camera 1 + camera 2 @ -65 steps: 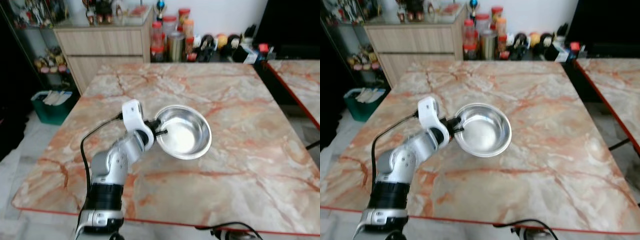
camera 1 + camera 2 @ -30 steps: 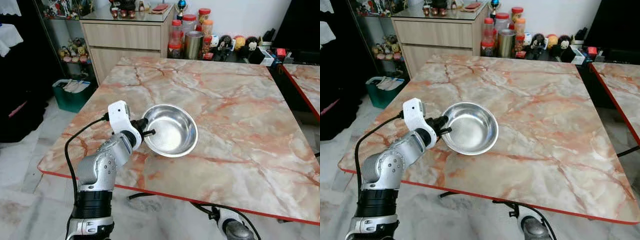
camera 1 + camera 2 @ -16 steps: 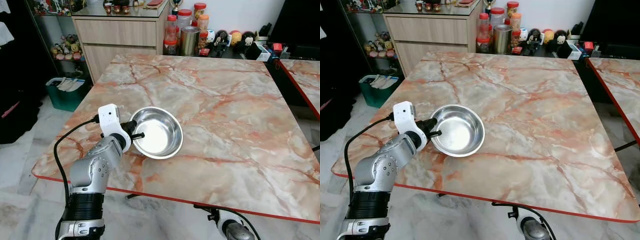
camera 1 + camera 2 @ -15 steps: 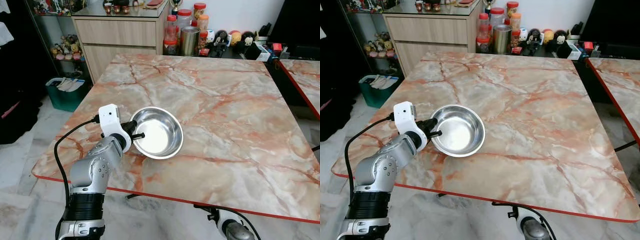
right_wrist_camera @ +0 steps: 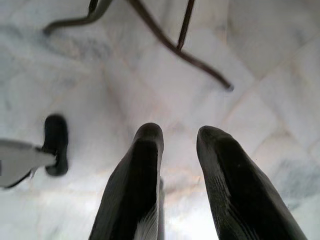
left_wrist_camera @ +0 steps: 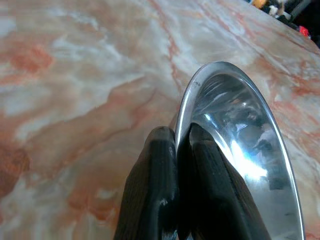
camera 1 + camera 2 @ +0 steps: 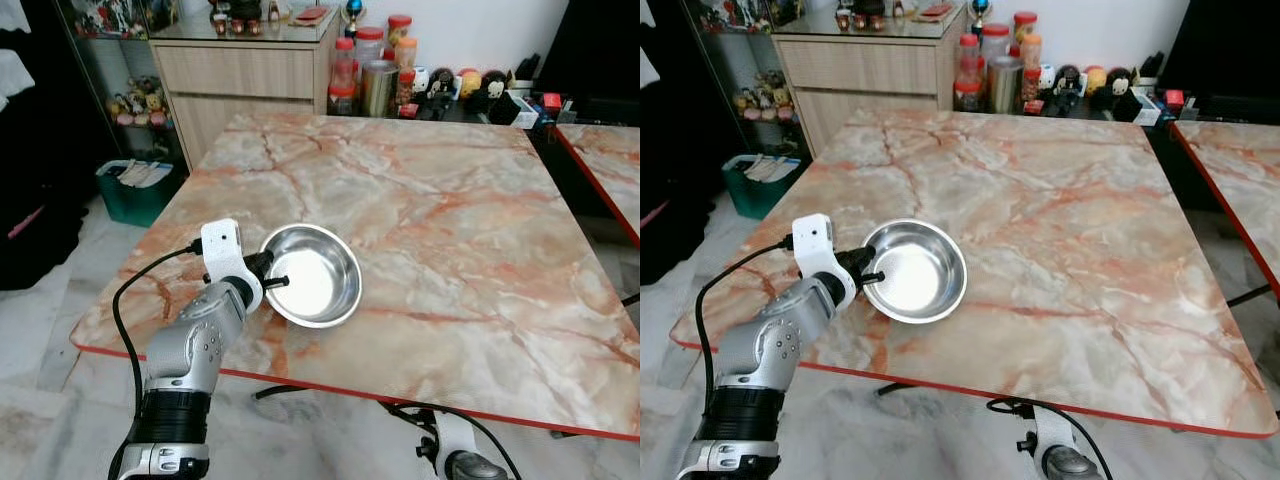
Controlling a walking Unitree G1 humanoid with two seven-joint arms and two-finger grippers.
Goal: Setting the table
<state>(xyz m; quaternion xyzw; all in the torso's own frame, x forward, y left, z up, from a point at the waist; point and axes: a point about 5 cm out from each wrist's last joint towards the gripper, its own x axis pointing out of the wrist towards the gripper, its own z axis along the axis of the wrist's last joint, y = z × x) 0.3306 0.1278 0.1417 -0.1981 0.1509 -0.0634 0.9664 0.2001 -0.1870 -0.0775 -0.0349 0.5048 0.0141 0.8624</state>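
Bowl low over desk, near middle of frame.
We have the left gripper (image 7: 268, 272) pinching the steel bowl (image 7: 311, 274)'s near rim, bowl extending right from it above the desk (image 7: 450, 220); right gripper (image 5: 179, 150) spread, idle over the floor.

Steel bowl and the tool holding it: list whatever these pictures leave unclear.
- Whether the steel bowl rests on the marble table or hangs just above: its underside is hidden in both eye views.
- Left tool: the contact point of its outer finger is hidden behind the rim.
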